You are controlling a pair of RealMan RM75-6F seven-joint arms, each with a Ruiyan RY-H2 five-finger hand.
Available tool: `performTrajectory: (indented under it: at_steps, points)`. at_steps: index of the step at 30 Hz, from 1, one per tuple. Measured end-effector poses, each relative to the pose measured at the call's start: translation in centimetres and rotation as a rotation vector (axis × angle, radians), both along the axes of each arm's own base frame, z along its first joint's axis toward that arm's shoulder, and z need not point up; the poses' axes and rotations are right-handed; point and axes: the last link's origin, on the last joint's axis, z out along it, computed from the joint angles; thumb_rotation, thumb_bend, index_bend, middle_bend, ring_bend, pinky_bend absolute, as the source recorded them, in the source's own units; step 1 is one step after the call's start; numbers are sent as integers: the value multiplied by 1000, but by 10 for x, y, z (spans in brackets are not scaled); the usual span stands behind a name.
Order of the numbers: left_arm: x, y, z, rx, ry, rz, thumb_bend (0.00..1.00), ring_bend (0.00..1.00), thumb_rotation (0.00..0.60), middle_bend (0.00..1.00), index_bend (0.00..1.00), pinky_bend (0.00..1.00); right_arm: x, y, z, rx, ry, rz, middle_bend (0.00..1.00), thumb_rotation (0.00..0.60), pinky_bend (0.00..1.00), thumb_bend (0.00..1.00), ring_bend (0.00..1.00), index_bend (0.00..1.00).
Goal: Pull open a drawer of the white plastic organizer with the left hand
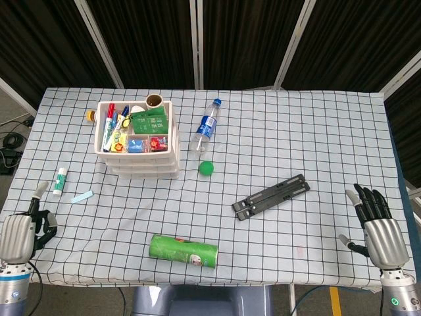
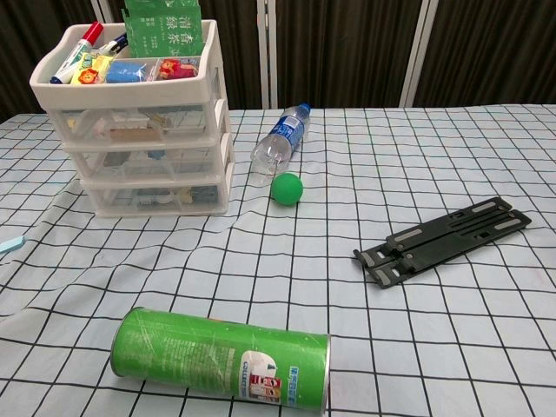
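Observation:
The white plastic organizer [image 1: 141, 165] stands at the back left of the table, and its top tray holds markers and green packets. In the chest view its three stacked drawers [image 2: 148, 156] all sit pushed in. My left hand [image 1: 22, 235] hovers at the table's near left edge, far from the organizer, holding nothing; one finger points up and the others look curled in. My right hand [image 1: 380, 232] is at the near right edge with its fingers spread and nothing in it. Neither hand shows in the chest view.
A plastic bottle [image 1: 206, 126] lies right of the organizer, with a green ball [image 1: 206, 168] just in front of it. A green can [image 1: 183, 250] lies near the front, a black folding stand [image 1: 271, 196] at centre right. A glue stick [image 1: 60, 181] and a blue scrap [image 1: 81, 197] lie at left.

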Motion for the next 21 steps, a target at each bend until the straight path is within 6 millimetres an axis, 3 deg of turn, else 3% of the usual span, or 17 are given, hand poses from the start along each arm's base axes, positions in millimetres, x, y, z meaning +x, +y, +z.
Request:
performTrajectory:
  at_steps: [12,21]
  points:
    - [31,39,-33,-327,-267,35,845,861,600,870,74,857,1,2,5,17,-36,3,0,600,0,13,0,0]
    - [46,67,-62,-444,-374,117,849,861,600,871,81,857,1,2,12,25,-67,-3,0,600,0,13,0,0]
